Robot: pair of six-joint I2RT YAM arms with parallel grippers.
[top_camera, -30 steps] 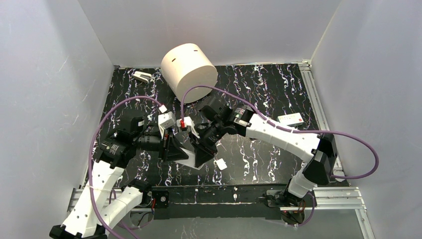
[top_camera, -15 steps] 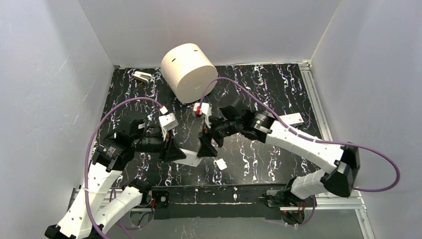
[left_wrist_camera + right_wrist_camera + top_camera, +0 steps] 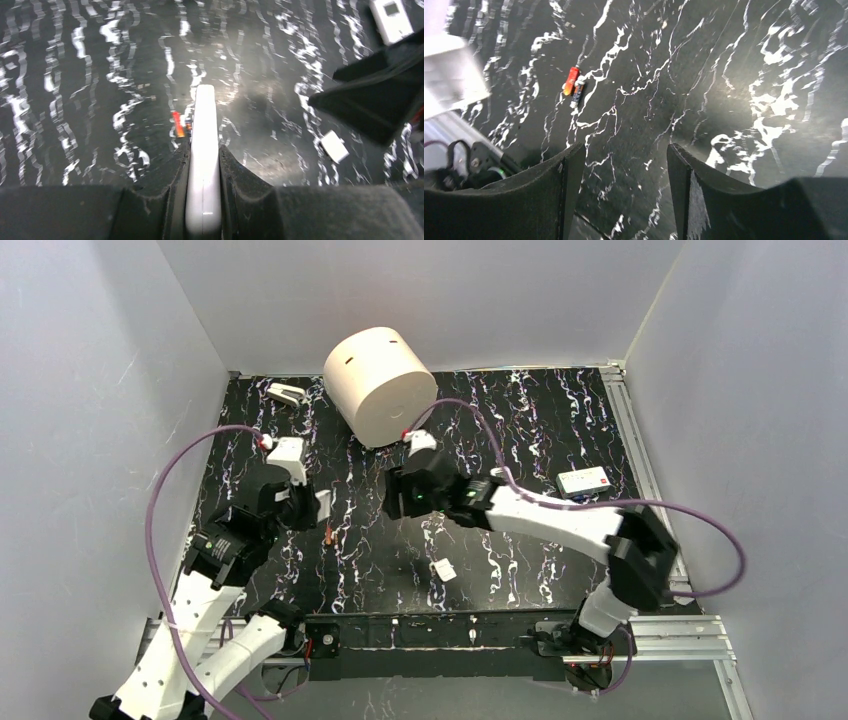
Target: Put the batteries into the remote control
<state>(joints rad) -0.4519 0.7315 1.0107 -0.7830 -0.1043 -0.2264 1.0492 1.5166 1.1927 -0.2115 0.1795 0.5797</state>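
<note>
- L gripper (image 3: 202, 145): clamped tight on the white remote (image 3: 204, 115), which is held edge-on between both fingers, above the table (image 3: 520, 420).
- 2 batteries (image 3: 574, 85): one orange-red, one darker, lying loose and close together on the black marbled top. In the L wrist view they sit just left of the remote's upper part, approx. between the two arms.
- R gripper (image 3: 624, 147): fingers wide apart, nothing between them, over bare top. Batteries are off to its upper left in the wrist view.
- Small white cover piece (image 3: 444, 569): flat on the table nr the front edge, well apart from the batteries.
- Cream drum (image 3: 380, 380) at the back; white box (image 3: 585, 480) w/ red mark by the right rail.
</note>
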